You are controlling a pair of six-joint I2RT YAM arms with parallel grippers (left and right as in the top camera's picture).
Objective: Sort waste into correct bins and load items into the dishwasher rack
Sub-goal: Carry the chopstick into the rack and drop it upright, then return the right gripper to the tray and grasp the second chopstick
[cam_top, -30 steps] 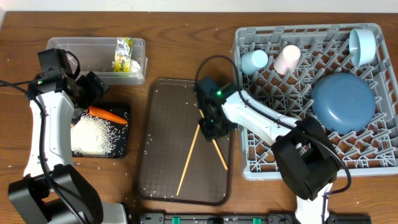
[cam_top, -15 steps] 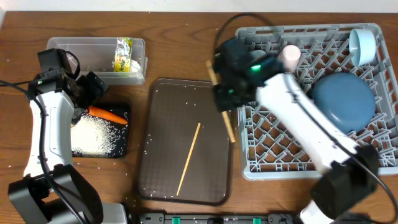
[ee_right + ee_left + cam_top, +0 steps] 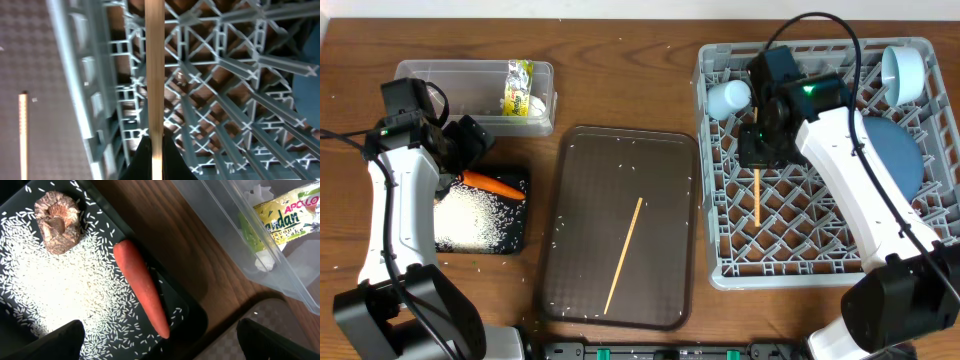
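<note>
While our right claw (image 3: 757,158) clamps a chopstick (image 3: 757,200) over the rack (image 3: 720,252), our left claw (image 3: 463,148) hangs spread apart above the carrot (image 3: 492,185).

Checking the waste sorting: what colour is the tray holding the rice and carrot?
Black tray, clearest in the left wrist view.

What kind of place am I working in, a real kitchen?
Likely a test bench staged as a dish-clearing station: a grey dishwasher rack sits directly on a wooden table, beside a brown serving tray, a clear tub and a black tray holding food waste.
</note>
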